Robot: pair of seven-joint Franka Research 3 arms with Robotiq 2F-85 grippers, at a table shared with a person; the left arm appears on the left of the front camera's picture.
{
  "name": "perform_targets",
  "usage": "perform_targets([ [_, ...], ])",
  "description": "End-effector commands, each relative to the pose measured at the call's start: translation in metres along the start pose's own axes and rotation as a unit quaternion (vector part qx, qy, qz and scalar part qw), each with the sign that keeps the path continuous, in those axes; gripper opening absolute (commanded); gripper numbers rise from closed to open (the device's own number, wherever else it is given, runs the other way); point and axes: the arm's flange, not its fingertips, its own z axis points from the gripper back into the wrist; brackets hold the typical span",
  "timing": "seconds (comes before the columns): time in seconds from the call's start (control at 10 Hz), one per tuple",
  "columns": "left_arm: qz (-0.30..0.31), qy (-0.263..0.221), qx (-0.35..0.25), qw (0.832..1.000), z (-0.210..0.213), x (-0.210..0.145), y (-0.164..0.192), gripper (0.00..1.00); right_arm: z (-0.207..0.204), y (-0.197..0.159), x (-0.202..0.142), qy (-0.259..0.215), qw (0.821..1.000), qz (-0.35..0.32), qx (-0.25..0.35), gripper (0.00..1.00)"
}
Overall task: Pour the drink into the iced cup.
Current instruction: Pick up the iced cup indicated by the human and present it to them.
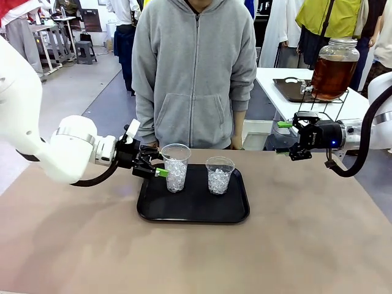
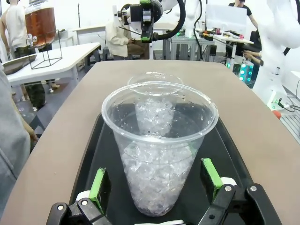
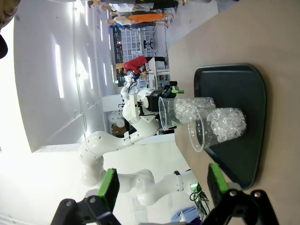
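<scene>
Front view — left gripper [image 1: 159, 165] level, jaws wide astride iced cup [image 1: 176, 170]

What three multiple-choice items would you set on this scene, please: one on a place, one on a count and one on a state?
1. Where do the clear plastic cups of crushed ice stand?
A. on the black plastic tray
B. on the floor
C. on a chair

2. How many iced cups are there?
A. one
B. two
C. three

3. The left gripper is:
A. open, with a green pad on either side of a cup
B. shut on a cup's rim
C. shut and empty

Answers:
1 A: both cups stand inside the tray's rim in the front view.
2 B: two cups show side by side.
3 A: the left wrist view shows a gap between each pad and the cup.
</scene>
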Motion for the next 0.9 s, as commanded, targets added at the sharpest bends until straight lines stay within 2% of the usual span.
perform_targets([
  [0.0, -0.014, -0.021, 0.002, 1.0, -0.01, -0.002, 0.0, 1.0, 0.0, 0.001, 0.0, -0.001, 1.0, 0.001, 0.001, 1.0],
  [0.8, -0.013, -0.04, 0.009, 0.999, -0.036, -0.005, 0.002, 1.0, 0.0, 0.001, 0.0, -0.001, 1.0, 0.001, 0.001, 1.0],
])
